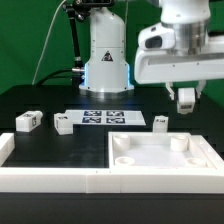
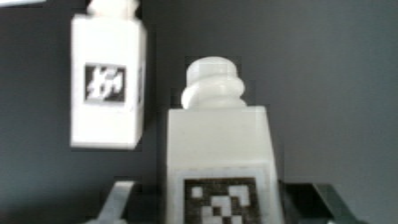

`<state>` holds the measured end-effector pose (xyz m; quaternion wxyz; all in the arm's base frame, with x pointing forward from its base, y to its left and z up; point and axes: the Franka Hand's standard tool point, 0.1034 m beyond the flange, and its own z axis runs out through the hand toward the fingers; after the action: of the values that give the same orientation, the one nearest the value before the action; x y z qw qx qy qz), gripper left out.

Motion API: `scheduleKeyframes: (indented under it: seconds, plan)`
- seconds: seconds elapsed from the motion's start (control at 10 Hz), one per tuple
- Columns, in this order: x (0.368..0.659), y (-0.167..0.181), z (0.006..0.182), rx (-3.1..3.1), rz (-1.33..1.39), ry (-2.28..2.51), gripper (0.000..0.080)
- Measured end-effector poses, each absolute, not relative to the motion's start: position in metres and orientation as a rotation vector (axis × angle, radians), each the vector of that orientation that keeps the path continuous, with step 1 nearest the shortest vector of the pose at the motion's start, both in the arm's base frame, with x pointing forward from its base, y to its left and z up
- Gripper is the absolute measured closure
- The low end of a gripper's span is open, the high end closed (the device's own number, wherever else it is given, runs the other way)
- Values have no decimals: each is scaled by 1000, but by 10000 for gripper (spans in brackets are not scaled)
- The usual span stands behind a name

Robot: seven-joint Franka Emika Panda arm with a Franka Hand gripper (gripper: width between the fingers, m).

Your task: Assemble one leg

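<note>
Black tabletop (image 1: 40, 100) is backed by a green curtain (image 1: 30, 40), and the white robot base (image 1: 107, 55) is set at the far middle. A two-finger gripper (image 1: 186, 95) is seen toward the exterior view's right. Its jaws are closed narrowly on a small white oblong leg (image 1: 187, 102) bearing black-and-white square tags. The leg is held nearly level and appears to be clear of the table.

In the wrist view the leg is clamped between the dark fingers (image 2: 121, 200), with a rounded knob at its free end and a tag on the facing side. A second loose leg (image 2: 107, 85) is seen lying on the table just beside it, apart from it.

A thin flat white marker board (image 1: 103, 118) lies before the base. Two further loose legs (image 1: 27, 122) (image 1: 62, 124) rest toward the exterior view's left, and another (image 1: 160, 122) lies near the far edge of a large flat white square panel (image 1: 160, 158) with round corner sockets. A white raised barrier (image 1: 40, 178) runs along the near side.
</note>
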<state>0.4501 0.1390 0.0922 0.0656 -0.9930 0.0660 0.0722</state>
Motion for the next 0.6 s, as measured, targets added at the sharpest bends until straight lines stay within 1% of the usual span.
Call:
scheduleKeyframes:
  seconds: [0.1, 0.3, 0.4, 0.5, 0.6]
  plan:
    - [463, 135, 100, -3022, 26, 138, 511]
    - [482, 130, 115, -3020, -198, 85, 511]
    - [482, 136, 114, -2981, -383, 114, 511]
    - [470, 138, 108, -2976, -417, 97, 511]
    - [471, 138, 109, -2978, -408, 94, 511]
